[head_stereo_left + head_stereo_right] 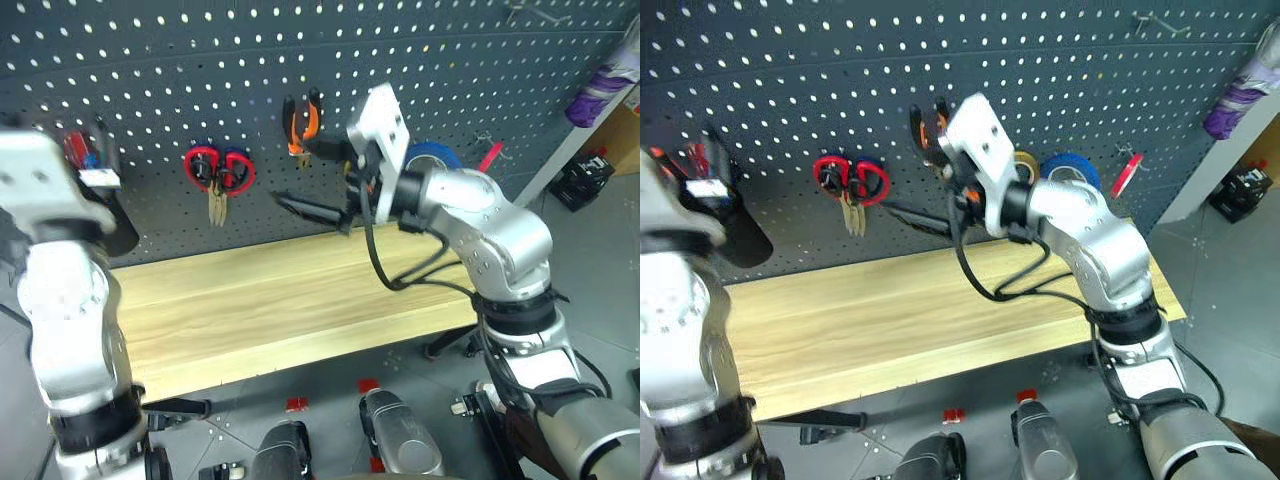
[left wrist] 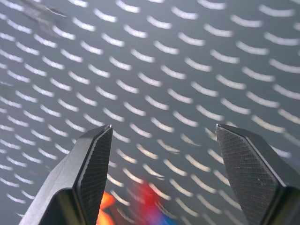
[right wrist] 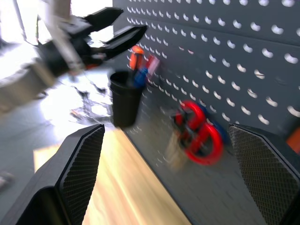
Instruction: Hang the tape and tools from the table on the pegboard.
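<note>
Apparently complete: table [image 1: 290, 300] bare, pliers [image 1: 303, 123] and tape [image 1: 1126, 172] hung on pegboard [image 1: 200, 70]. Left gripper [image 2: 161, 176] and right gripper [image 3: 171, 176] gape empty.

No text, label, brand, number or sign can be read anywhere in these views. The pegboard [image 1: 200, 80] bears only its grid of holes, the desk [image 1: 280, 310] is bare wood with no marking, and the handles of the hanging tools carry no lettering that can be made out.
</note>
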You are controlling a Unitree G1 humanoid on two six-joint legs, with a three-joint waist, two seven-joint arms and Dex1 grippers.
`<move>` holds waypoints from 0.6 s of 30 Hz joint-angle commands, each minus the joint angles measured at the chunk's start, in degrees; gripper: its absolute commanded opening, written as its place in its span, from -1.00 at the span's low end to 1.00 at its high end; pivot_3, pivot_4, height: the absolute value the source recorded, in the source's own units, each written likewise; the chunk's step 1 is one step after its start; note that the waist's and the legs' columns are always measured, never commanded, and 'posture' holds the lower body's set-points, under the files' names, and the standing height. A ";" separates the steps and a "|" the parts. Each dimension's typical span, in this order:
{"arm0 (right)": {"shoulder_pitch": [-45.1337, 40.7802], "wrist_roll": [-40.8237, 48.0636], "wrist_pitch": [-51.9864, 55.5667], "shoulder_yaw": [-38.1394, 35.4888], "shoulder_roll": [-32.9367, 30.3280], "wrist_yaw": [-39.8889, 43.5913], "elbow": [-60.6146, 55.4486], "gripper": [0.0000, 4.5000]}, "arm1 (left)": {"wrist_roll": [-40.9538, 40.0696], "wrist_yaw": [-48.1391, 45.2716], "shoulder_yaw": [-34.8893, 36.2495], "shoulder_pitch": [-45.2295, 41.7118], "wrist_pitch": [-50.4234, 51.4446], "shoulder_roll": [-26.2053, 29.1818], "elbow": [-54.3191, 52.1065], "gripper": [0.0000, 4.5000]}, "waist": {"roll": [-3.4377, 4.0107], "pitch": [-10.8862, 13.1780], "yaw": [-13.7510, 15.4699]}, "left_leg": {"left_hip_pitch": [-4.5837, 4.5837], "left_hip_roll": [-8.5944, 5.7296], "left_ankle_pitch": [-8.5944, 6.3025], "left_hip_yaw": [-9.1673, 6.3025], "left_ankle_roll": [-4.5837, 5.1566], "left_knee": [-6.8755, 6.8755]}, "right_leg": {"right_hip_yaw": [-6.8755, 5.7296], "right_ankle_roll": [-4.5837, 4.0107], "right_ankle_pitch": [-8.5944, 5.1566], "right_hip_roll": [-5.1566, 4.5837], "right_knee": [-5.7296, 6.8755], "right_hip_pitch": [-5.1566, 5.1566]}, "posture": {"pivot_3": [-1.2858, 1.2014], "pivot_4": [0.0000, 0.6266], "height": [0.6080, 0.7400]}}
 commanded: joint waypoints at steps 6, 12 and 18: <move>17.23 -13.62 -21.87 4.38 1.56 -8.49 4.55 1.00 | -3.94 -1.93 2.35 7.92 4.33 -5.01 -0.97 0.65 | 0.14 -1.74 1.48 | 0.03 -0.01 0.00 0.01 0.01 0.12 | 0.07 0.00 -0.01 0.07 0.01 0.08 | -0.13 -0.64 1.00; 24.92 -20.49 -35.19 -1.47 5.66 -21.67 21.39 1.00 | -6.17 -5.62 0.07 10.96 3.30 -6.92 4.37 0.65 | 0.04 -3.54 3.31 | 0.07 -0.07 0.00 0.03 0.00 0.16 | 0.13 0.00 0.00 0.05 -0.04 0.13 | -0.12 -0.73 1.00; 25.58 -24.34 -44.04 -6.51 5.07 -29.64 36.62 1.00 | -5.89 -4.16 -1.47 10.76 2.84 -9.50 7.92 0.65 | 0.08 -4.60 4.72 | 0.35 -0.10 -0.01 0.05 0.00 0.12 | 0.18 -0.01 -0.01 0.05 -0.11 0.43 | -0.10 -0.81 1.00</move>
